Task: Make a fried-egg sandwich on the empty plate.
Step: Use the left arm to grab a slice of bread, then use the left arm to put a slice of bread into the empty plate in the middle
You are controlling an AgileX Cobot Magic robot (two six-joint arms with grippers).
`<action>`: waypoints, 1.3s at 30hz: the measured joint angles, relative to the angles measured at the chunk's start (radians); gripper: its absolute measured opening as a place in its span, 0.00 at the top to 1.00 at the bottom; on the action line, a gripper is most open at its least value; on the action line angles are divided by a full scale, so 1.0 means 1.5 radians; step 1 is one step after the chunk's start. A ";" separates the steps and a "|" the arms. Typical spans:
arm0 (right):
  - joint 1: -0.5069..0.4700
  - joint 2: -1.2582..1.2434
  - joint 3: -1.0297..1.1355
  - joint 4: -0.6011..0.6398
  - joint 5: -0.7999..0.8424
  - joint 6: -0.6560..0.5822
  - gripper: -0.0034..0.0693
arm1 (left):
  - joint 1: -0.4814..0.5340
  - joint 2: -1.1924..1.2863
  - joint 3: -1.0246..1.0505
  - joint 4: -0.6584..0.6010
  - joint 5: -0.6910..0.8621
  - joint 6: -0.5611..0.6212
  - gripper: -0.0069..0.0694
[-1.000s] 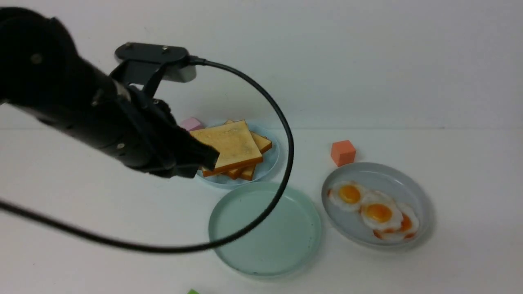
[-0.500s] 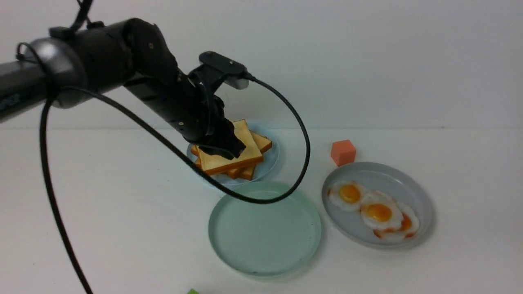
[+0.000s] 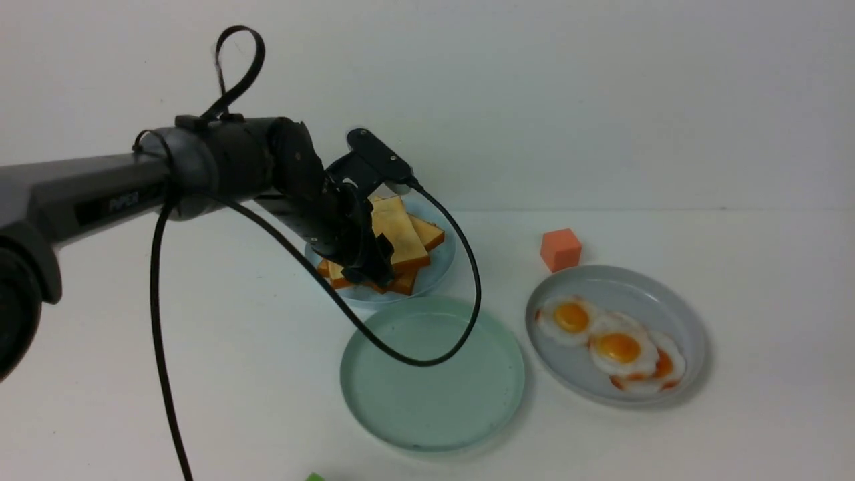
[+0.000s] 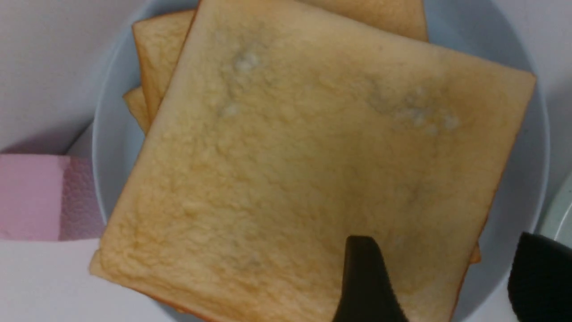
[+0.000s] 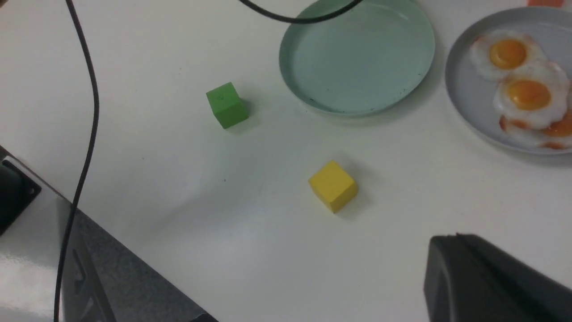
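Several golden toast slices [image 3: 401, 234] are stacked on a small light blue plate [image 3: 442, 266]. My left gripper [image 3: 371, 268] hangs low over the stack's near edge. In the left wrist view it [image 4: 447, 273] is open: one finger over the top toast [image 4: 304, 147], the other beyond the toast's edge, outside the blue plate's rim [image 4: 523, 179]. The empty mint-green plate [image 3: 433, 394] [image 5: 357, 58] lies in front. Fried eggs [image 3: 618, 347] [image 5: 527, 94] sit on a grey plate [image 3: 688, 321]. My right gripper [image 5: 451, 250] is shut, holding nothing, above the table.
An orange cube [image 3: 560, 249] stands behind the grey plate and a pink block [image 4: 31, 197] beside the toast plate. A green cube [image 5: 226, 105] and a yellow cube [image 5: 333, 185] lie on the near table. The left arm's cable [image 3: 414, 361] droops over the mint plate.
My left arm has reached forward and down onto the toast stack, and its jaws have opened. The plates, toast and eggs have not moved.
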 joint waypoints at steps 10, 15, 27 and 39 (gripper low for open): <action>0.000 0.001 0.000 0.001 -0.017 0.010 0.94 | 0.000 0.032 -0.005 0.025 -0.048 0.030 0.34; 0.000 0.001 0.000 0.008 -0.017 0.010 0.93 | -0.001 0.037 -0.006 0.033 -0.053 0.030 0.40; 0.000 0.001 0.000 0.014 -0.017 0.010 0.92 | -0.003 0.014 -0.007 0.045 -0.036 0.036 0.90; 0.000 -0.003 0.000 -0.053 -0.016 0.011 0.92 | -0.077 -0.212 0.067 0.050 0.081 -0.079 0.90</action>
